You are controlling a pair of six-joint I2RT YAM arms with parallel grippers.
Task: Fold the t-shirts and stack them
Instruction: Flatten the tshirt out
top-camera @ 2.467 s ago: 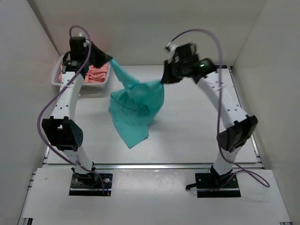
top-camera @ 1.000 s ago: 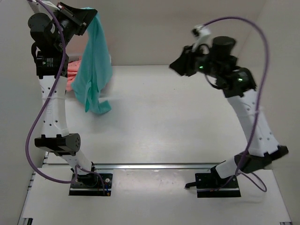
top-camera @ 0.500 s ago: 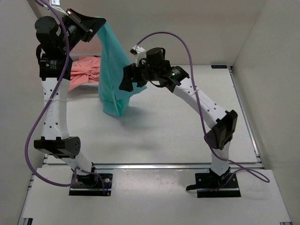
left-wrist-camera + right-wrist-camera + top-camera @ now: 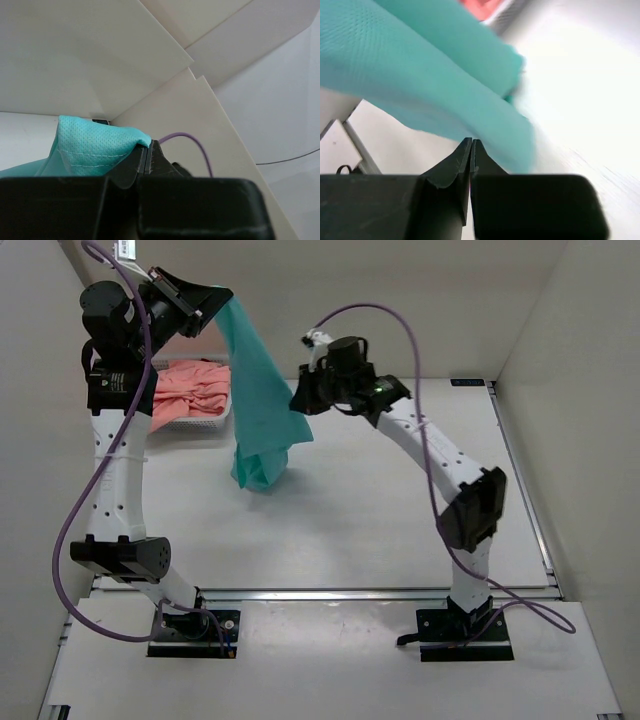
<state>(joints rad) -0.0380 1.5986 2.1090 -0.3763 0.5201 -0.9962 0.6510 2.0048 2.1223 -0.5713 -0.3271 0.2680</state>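
Teal t-shirt (image 4: 258,390): one; it hangs full length from the raised left tool at 11 o'clock, and its bunched lower end seems to rest on the counter (image 4: 380,520).
Handling: light, thin mesh knit, limp and stretchy. It will likely sag, twist and fold onto itself, and is neither slippery nor fragile.
Where to hold: a hem, shoulder seam or corner, pinched deep; two corners held apart should spread it.
Left tool (image 4: 213,302): one; clamped on a stitched hem of the teal t-shirt.
Right tool (image 4: 298,400): one; jaws pressed together at the cloth's 3 o'clock edge. I cannot tell whether any cloth is caught.
Salmon-pink t-shirts (image 4: 190,390): a crumpled heap at 10 o'clock in the basket, too tangled to count.
White basket (image 4: 200,422): one.
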